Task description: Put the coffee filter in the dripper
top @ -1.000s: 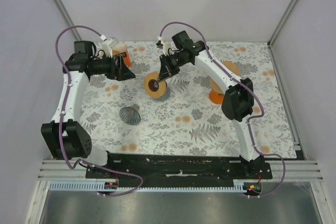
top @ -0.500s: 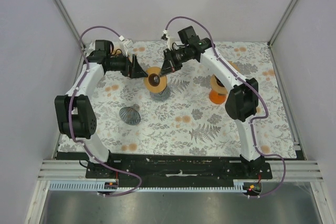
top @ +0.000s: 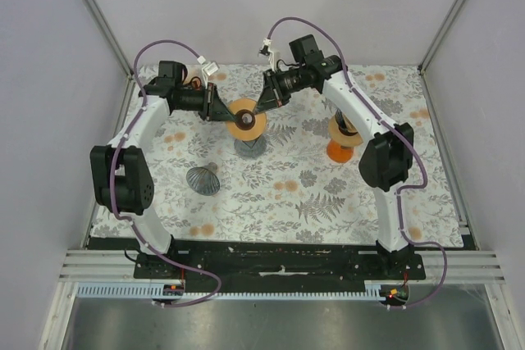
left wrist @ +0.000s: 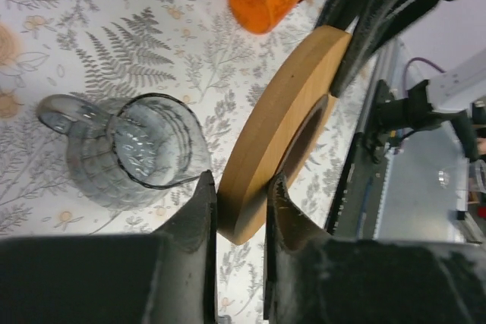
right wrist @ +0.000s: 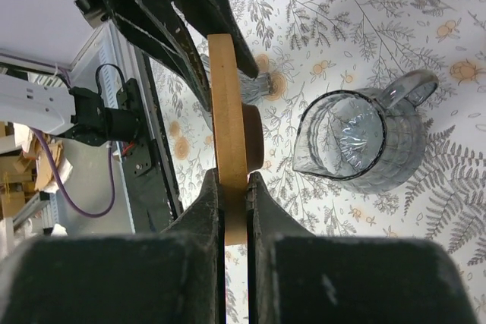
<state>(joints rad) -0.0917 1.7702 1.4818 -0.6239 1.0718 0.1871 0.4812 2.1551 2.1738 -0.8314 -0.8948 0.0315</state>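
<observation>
Notice that the mesh coffee filter (top: 203, 179) lies alone on the desk (top: 328, 194), left of centre and toward the arm bases, well apart from both hands. Your left hand (top: 220, 110) is the nearer one. It and the right hand (top: 264, 102) are each clamped on opposite rims of the wooden dripper ring (top: 244, 119), held on edge above the glass carafe (top: 250, 147). To my eye, the right must let go and the left hold on.

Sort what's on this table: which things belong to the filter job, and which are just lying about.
Job: wooden ring, clamped by left gripper and right gripper; wire cone filter; glass jug.
Lying about, apparently: orange cup on the right.
</observation>
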